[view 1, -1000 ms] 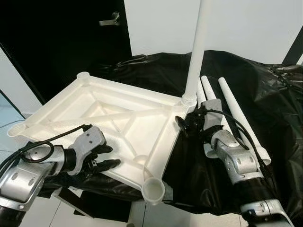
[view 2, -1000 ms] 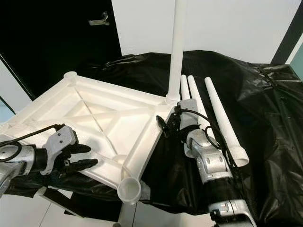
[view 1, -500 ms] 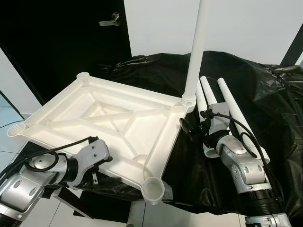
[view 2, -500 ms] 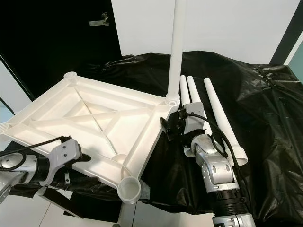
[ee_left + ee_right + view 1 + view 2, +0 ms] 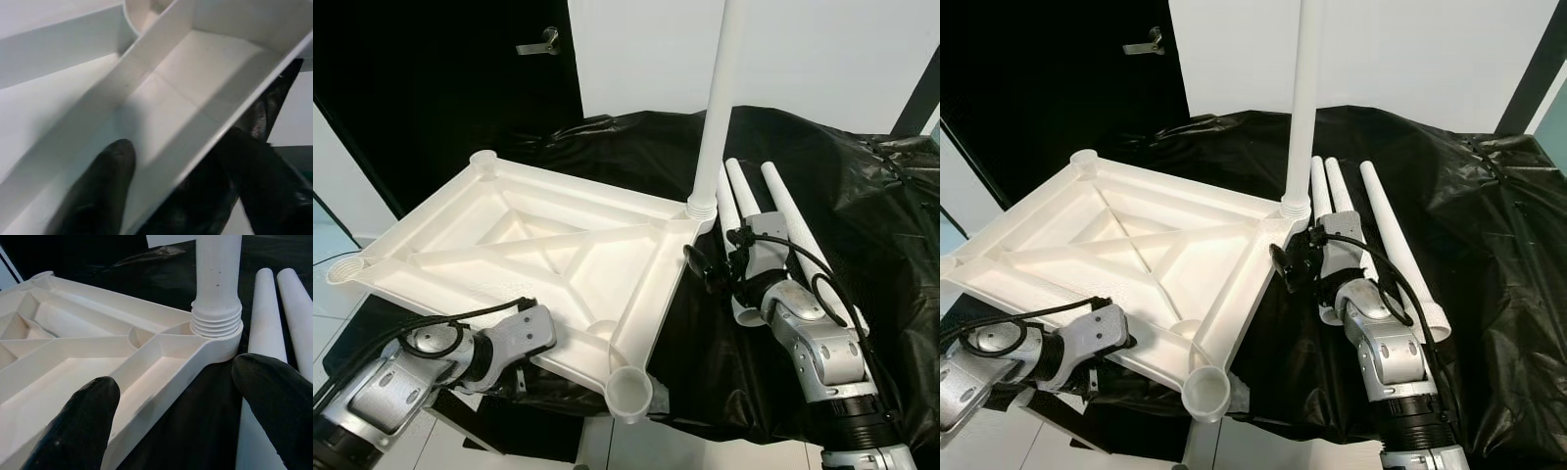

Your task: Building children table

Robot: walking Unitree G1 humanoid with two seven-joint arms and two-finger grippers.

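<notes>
The white tabletop [image 5: 519, 230] lies upside down, ribs up, partly over the edge of its support. One white leg [image 5: 717, 108] stands upright in the threaded far right corner socket [image 5: 217, 325]. Three loose legs [image 5: 793, 220] lie on the black sheet beside it. My left gripper [image 5: 181, 186] is at the near rim, open, with one finger inside the rim wall and the other outside and below. My right gripper [image 5: 181, 416] is open just short of the socket with the upright leg, one fingertip [image 5: 80, 421] over the tabletop's edge and the other over a loose leg.
An empty leg socket [image 5: 629, 392] sticks out at the near corner, over the floor. Crumpled black sheet [image 5: 871, 206] covers the surface to the right. A dark door with a handle [image 5: 540, 41] stands behind on the left, and a white wall is beyond.
My left gripper slid off the top of the tabletop, down to its near rim, and now straddles the rim. My right gripper barely moved and is still just short of the corner socket.
</notes>
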